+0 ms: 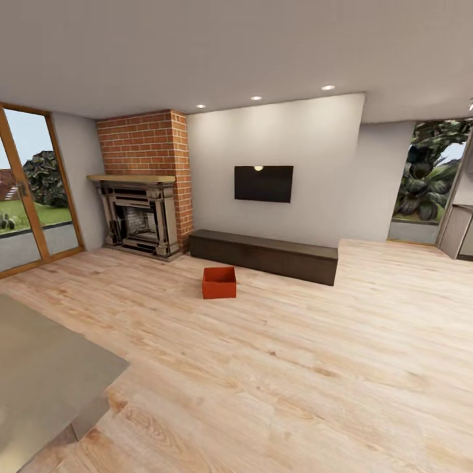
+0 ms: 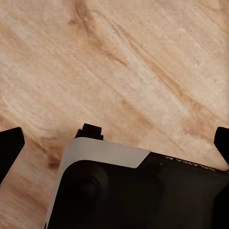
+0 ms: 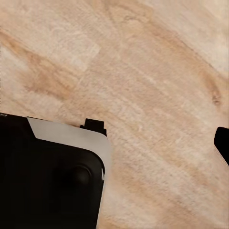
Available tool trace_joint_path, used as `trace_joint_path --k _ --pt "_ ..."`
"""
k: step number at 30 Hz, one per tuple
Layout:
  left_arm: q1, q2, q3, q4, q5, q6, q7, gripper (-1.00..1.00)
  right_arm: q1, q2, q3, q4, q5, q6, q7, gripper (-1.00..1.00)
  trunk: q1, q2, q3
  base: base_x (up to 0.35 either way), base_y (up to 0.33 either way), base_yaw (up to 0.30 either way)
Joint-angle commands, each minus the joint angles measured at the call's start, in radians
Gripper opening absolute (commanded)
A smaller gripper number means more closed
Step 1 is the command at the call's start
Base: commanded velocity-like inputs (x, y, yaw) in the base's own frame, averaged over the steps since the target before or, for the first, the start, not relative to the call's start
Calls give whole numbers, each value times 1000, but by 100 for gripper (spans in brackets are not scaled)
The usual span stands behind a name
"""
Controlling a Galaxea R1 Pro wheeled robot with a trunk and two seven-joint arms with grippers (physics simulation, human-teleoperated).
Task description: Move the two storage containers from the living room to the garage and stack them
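One orange-red open-topped storage container (image 1: 219, 282) sits on the light wood floor of the living room, in front of the long dark cabinet (image 1: 263, 253) and well ahead of me. In the left wrist view my left gripper (image 2: 116, 139) hangs open over bare planks, its dark fingertips (image 2: 9, 149) at the two side edges, with nothing between them. In the right wrist view my right gripper (image 3: 143, 143) also faces the planks; one fingertip (image 3: 222, 144) shows at the edge, and nothing is held.
A red-brick fireplace (image 1: 143, 197) stands at the back left, and a black TV (image 1: 263, 183) hangs above the cabinet. Glass doors (image 1: 26, 190) line the left wall. A grey flat-topped block (image 1: 46, 374) juts in at the near left. My dark base (image 2: 138, 191) lies under both wrists.
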Motion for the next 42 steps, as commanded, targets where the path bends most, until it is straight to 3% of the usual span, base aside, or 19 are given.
trace_joint_path --k 1,18,42 --pt "-1 0 -8 0 9 -2 0 100 -1 0 4 3 3 -5 -3 100 1 -1 -1 323 110 0" --pt "-1 0 -8 0 9 -1 0 100 -1 0 3 3 3 -5 -2 100 1 -1 -1 323 146 0" --pt "-1 0 -8 0 9 -1 0 100 -1 -1 3 3 4 -5 -2 100 1 -1 -1 323 5 0"
